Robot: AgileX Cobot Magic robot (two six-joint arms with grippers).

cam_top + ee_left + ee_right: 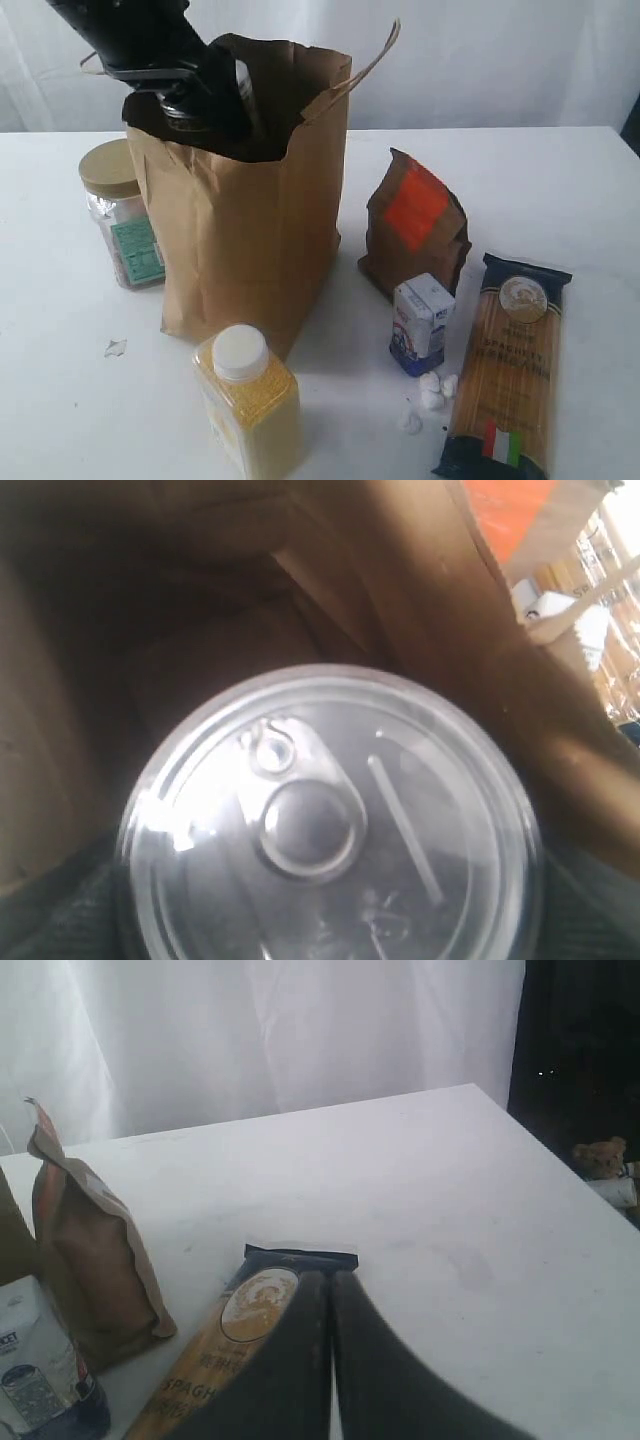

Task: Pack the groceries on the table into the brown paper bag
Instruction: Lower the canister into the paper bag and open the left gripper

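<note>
The brown paper bag [250, 220] stands upright on the table [520, 180]. My left gripper [205, 100] reaches into its mouth, shut on the silver-topped dark can [330, 820], whose lid fills the left wrist view between the bag's inner walls [420, 610]. The tan-lidded jar [120, 215] stands at the bag's left side. The white-capped bottle [250, 400] is in front of the bag. Right of the bag are the brown pouch [415, 225], the small carton [420, 322] and the spaghetti pack [510, 370]. My right gripper [332, 1278] is shut and empty.
A few small white lumps [432, 392] lie between the carton and the spaghetti pack. A clear scrap [115, 347] lies front left. A white curtain hangs behind the table. In the right wrist view the table edge drops to a dark area [570, 1060].
</note>
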